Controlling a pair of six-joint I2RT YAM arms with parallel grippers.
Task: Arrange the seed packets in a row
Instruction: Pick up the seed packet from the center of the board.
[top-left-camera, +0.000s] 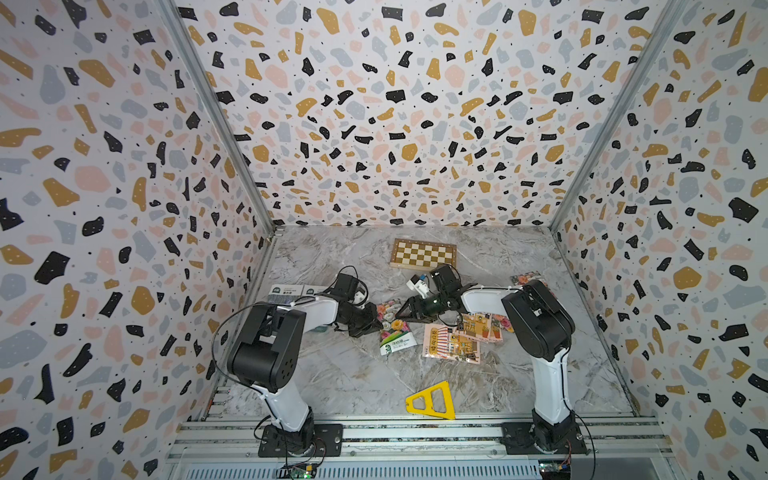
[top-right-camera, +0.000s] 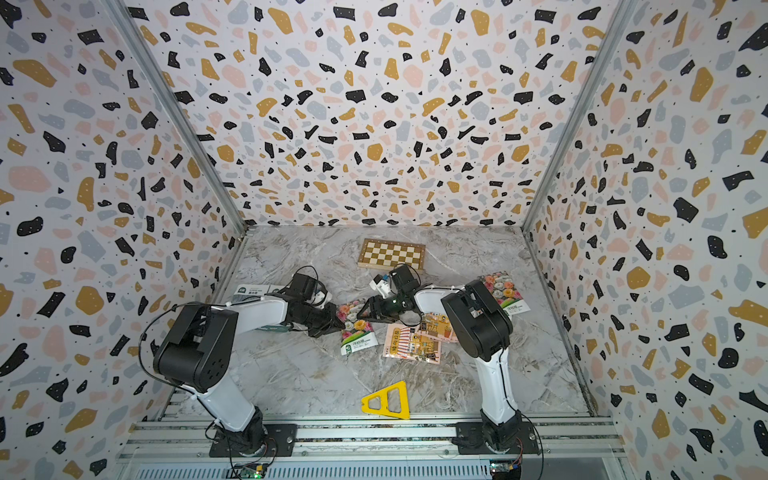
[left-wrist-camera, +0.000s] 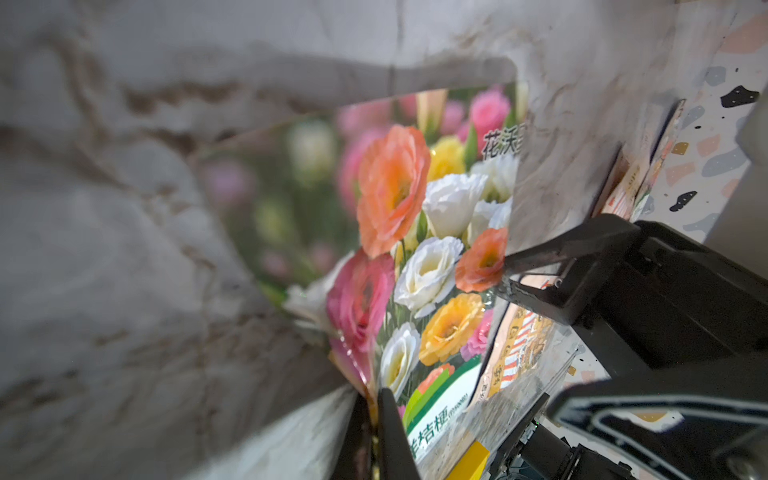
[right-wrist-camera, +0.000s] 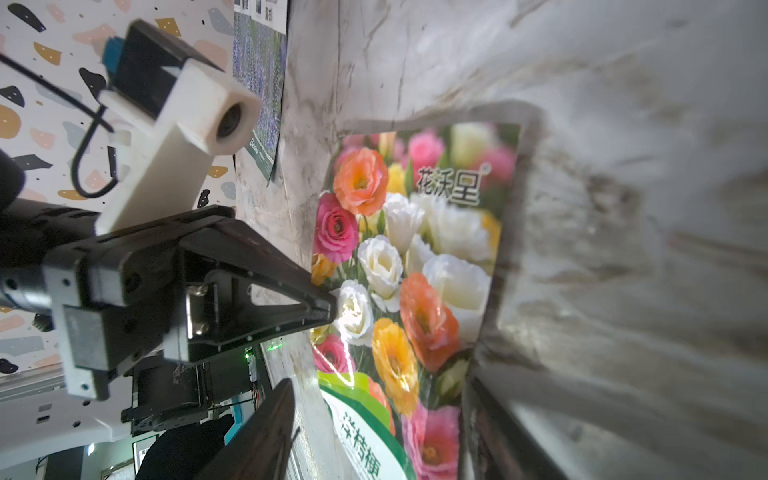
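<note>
Looking down on a grey-white, veined marble-look tabletop (top-left-camera: 353, 374), smooth and flat. Dead centre: a flat, glossy rectangular seed packet (top-left-camera: 395, 332) printed with orange, white, pink and yellow flowers plus a white-green label, shiny enough to throw glare in the right wrist view. Pinched at its left edge by the black left gripper (right-wrist-camera: 331, 308), squeezed tight shut on the film, buckling it a little right there. Met on the opposite edge by the right gripper (top-left-camera: 401, 315), spread wide, tapered black fingers (left-wrist-camera: 573, 245) ending right at the packet's rim; touching or not, can't tell. Just right of that, three pink packets (top-left-camera: 451, 343) with an orange-awning shop drawing, overlapping, partly tucked under the right arm (top-left-camera: 536, 320). Further right, close to the right wall (top-right-camera: 590, 291), another flowery packet (top-right-camera: 505, 293) lying flat. Far left, two purple lavender packets (top-left-camera: 286, 294) side by side by the left wall (top-left-camera: 224, 291), half covered by the left arm (top-left-camera: 316, 309). At the far side, a brown-and-cream wooden chessboard (top-left-camera: 423, 253); near the front edge, a flat yellow plastic triangle (top-left-camera: 432, 401) with cut-outs, well apart from all the packets.
</note>
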